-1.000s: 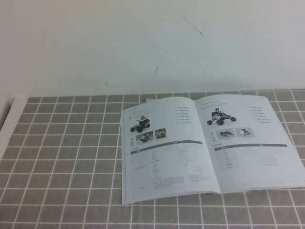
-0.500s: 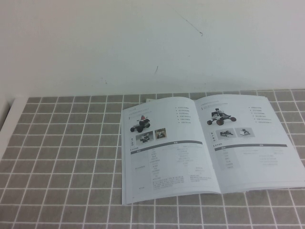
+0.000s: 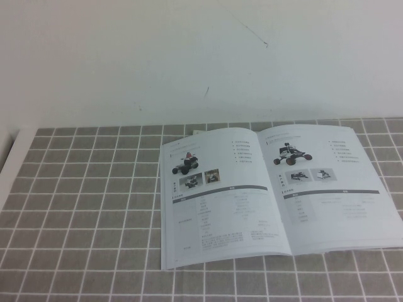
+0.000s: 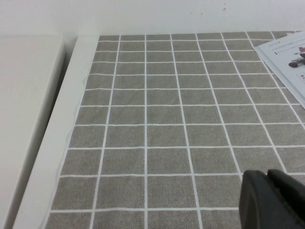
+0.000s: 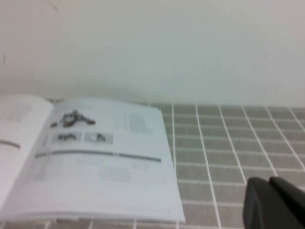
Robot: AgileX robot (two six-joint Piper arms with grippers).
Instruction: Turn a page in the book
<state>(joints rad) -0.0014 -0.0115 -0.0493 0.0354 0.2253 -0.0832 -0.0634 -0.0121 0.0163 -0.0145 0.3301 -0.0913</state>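
Observation:
The book (image 3: 271, 195) lies open and flat on the grey checked cloth, right of centre in the high view. Both facing pages show small vehicle photos, a dark grey bar and a table. The right-hand page (image 3: 334, 189) lies flat; it also shows in the right wrist view (image 5: 100, 152). A corner of the book shows in the left wrist view (image 4: 286, 57). Neither arm shows in the high view. My left gripper (image 4: 268, 177) is shut and empty above the cloth, well left of the book. My right gripper (image 5: 269, 183) is shut and empty, to the right of the book.
The grey checked cloth (image 3: 82, 207) covers the table up to a white wall (image 3: 189, 56) at the back. The cloth's left edge meets a white table border (image 4: 57, 143).

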